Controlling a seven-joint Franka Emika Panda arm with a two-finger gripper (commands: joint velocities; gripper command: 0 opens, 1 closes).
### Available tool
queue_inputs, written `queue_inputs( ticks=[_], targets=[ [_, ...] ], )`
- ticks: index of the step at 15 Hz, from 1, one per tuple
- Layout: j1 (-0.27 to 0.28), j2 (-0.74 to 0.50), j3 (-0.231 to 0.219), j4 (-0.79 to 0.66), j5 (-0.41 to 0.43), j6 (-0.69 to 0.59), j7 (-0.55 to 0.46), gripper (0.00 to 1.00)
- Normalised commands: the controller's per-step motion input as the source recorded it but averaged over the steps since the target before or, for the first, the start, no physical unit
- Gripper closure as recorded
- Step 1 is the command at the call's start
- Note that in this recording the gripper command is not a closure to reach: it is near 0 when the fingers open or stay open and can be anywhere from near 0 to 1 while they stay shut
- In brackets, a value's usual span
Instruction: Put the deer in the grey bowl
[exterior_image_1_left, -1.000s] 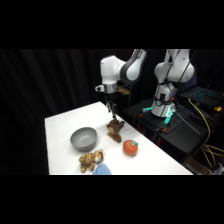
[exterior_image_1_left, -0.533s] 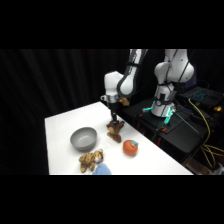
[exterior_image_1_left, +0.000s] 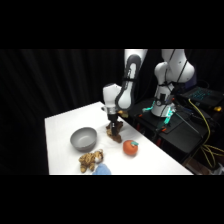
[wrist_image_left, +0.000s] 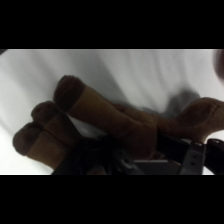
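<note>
The gripper (exterior_image_1_left: 114, 124) sits low on the deer (exterior_image_1_left: 115, 132); I cannot tell whether it is clamped. The deer lies on the table (exterior_image_1_left: 150, 160), at about 3 o'clock from the bowl (exterior_image_1_left: 83, 138). A shallow grip on soft plush could slip during lifting.

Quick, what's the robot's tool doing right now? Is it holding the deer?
Tool: down right on the deer, which fills the wrist view, but whether it is open or closed on it cannot be told.
</note>
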Motion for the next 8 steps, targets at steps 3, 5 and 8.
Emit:
queue_inputs(
  ticks=[3, 5, 8],
  targets=[
    [-0.011, -0.01, 0.026, 0.08, -0.175, 0.07, 0.28, 1.00],
    [0.077, -0.30, -0.108, -0.08, -0.393, -0.11, 0.41, 0.96],
    [0.254, -0.64, -0.363, -0.17, -0.602, -0.39, 0.50, 0.76]
  ],
)
